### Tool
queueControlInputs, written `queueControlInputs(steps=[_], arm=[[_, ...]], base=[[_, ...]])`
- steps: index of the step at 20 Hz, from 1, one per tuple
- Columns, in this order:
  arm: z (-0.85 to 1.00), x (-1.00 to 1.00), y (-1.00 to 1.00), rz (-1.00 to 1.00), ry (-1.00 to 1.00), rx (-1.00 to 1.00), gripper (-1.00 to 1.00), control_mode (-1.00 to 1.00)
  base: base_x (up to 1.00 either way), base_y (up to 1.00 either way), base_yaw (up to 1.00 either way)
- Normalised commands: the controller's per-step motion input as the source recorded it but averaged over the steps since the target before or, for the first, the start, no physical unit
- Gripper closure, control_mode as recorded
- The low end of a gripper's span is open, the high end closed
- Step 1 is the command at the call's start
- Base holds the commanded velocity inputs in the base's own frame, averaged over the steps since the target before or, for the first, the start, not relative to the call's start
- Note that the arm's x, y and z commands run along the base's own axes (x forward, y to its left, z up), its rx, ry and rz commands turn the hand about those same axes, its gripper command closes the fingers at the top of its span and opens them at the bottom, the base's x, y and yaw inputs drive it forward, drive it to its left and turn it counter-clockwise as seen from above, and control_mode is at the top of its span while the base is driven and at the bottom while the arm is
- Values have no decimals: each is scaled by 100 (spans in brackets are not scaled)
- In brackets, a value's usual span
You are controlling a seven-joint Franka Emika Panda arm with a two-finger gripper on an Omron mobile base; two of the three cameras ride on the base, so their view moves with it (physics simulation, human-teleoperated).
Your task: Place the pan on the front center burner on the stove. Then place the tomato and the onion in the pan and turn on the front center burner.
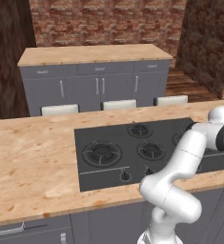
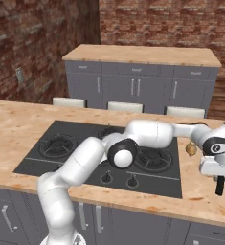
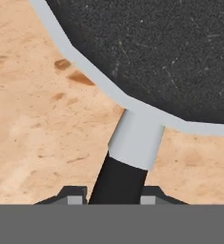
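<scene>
End effector (image 3: 113, 198) clamped on the pan's black handle, low near its silver collar. Pan (image 3: 156, 52) rests on the tabletop (image 3: 32, 119), right of the stove (image 2: 61, 162). Risk: the heavy pan could droop or twist in the grip on lifting. Dark speckled inside, silvery rim.

pan (image 3: 156, 52): dark inside, matt and finely speckled; rim smooth pale grey metal; handle (image 3: 118, 181) black and matt with a grey metal collar
surface (image 1: 32, 162): light wood, mottled grain, satin
stove (image 1: 108, 164): flat black, smooth, faint sheen
cabinets (image 1: 85, 86): grey, smooth and matt, with metal pulls
walls (image 2: 37, 43): rough red-brown brick
robot arm (image 2: 85, 162): glossy white shell, dark joints
</scene>
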Motion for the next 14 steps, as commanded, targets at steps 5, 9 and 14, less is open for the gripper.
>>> queueControlInputs(steps=[5,9,14], arm=[[57,-29,12,0,-11,-1,100,-100],[46,-28,24,2,-11,-1,100,-100],[40,-23,35,5,-7,-3,100,-100]], base=[[0,0,0],[0,0,0],[0,0,0]])
